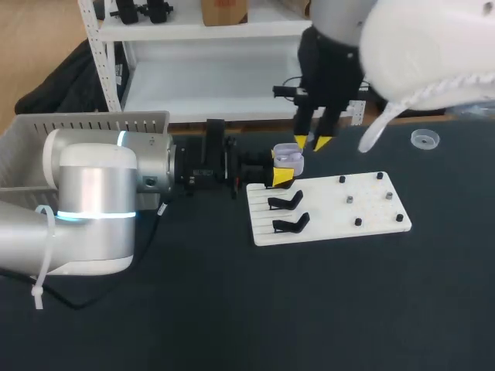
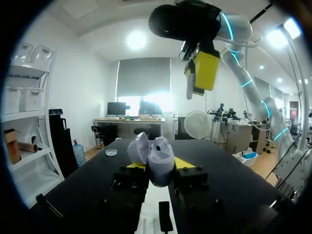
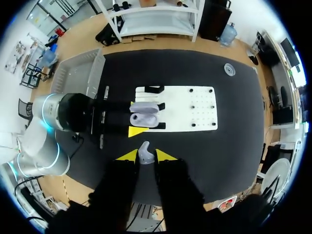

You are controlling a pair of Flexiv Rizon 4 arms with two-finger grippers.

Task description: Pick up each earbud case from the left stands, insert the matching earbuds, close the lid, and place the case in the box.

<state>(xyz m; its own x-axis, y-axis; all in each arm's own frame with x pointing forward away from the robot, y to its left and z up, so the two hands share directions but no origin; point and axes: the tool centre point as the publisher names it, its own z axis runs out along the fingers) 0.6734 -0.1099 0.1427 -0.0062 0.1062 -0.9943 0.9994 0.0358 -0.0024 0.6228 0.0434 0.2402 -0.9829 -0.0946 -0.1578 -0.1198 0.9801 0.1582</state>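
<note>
Left arm's (image 1: 97, 197) jaws held the open case (image 2: 155, 158); right jaws pinched an earbud (image 3: 145, 152) above it. Insertion step, likely; next needed aligned lowering.

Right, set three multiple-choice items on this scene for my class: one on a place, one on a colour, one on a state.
1. Where is the earbud case? A on a stand; B in the left end effector; C in the box.
2. What colour is the board? A white; B red; C green.
3. The case's lid is: A shut; B open; C missing.
Key: 1 B, yellow fingertips grip the case from both sides. 2 A, the board shows white against the dark table. 3 B, the lid stands raised beside the body.
</note>
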